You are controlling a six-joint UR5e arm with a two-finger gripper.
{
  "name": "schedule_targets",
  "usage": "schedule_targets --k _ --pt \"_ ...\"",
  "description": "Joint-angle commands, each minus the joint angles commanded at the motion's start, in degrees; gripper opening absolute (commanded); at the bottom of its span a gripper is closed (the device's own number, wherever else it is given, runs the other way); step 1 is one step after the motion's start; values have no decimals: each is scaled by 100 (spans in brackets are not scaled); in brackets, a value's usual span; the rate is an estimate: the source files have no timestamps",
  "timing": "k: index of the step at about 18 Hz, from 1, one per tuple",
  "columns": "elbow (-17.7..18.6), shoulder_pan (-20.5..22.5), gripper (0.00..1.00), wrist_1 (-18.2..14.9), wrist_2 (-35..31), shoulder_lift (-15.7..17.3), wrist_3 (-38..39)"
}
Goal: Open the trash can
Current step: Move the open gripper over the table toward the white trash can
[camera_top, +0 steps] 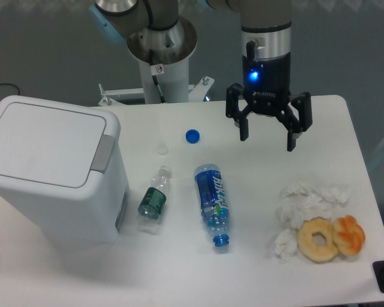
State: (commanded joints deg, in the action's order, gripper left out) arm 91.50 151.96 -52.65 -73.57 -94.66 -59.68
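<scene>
The large white boxy plastic trash can (51,167) sat at the left end of the white counter (179,268), its flat lid down and the grey push tab (103,153) on its right edge untouched — so you were at the approach step, with nothing opened yet. Just beside it lay a small clear bottle with a green label (153,199), then a blue-labelled plastic bottle (213,203) on its side and a loose blue cap (192,135). Your black two-finger hand (267,139) hung well apart from the can, above the counter's right half, fingers spread and gripping nothing. By my reading, the next move called for carrying the hand left over the bottles and bringing a fingertip down onto that tab — squarely, not onto the lid panel.
</scene>
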Motion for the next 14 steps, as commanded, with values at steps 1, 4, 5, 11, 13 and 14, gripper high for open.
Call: schedule_targets --k 1,4,5,11,13,14 --pt "0 0 100 0 1 9 105" --pt "-79 0 100 0 455 -17 544" --pt "-88 9 100 0 658 -52 676" --pt "-158 9 100 0 932 -88 1283" --pt "-158 17 100 0 1055 -88 1485" --pt "-176 18 100 0 1134 -88 1599"
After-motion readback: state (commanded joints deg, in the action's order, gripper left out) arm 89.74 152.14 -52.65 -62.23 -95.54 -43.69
